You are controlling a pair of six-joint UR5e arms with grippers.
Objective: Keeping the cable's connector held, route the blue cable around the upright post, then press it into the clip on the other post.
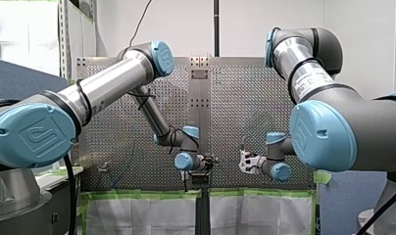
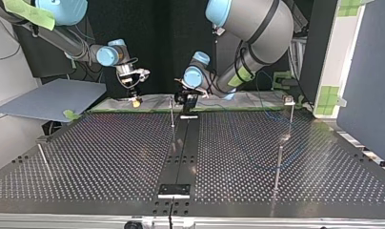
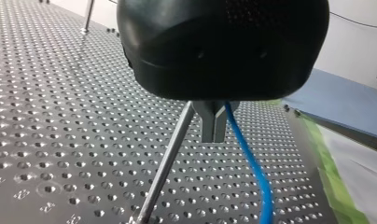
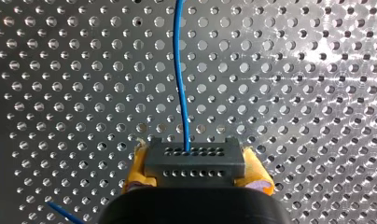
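Blue cable [image 3: 252, 163] pinched in left gripper [image 3: 213, 135], just beside post [image 3: 170, 154]; connector [image 4: 193, 156] clamped tight in right gripper [image 4: 196, 168].

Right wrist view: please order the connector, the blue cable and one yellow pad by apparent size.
1. The connector, clearly largest.
2-3. Unsure: the blue cable is long but very thin; the yellow pad is short and partly hidden by the connector.

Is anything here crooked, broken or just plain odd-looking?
Nothing stands out. My right gripper holds the connector squarely between its yellow pads, the blue cable leaves it in a smooth curve, and my left gripper is shut on the cable beside a post.
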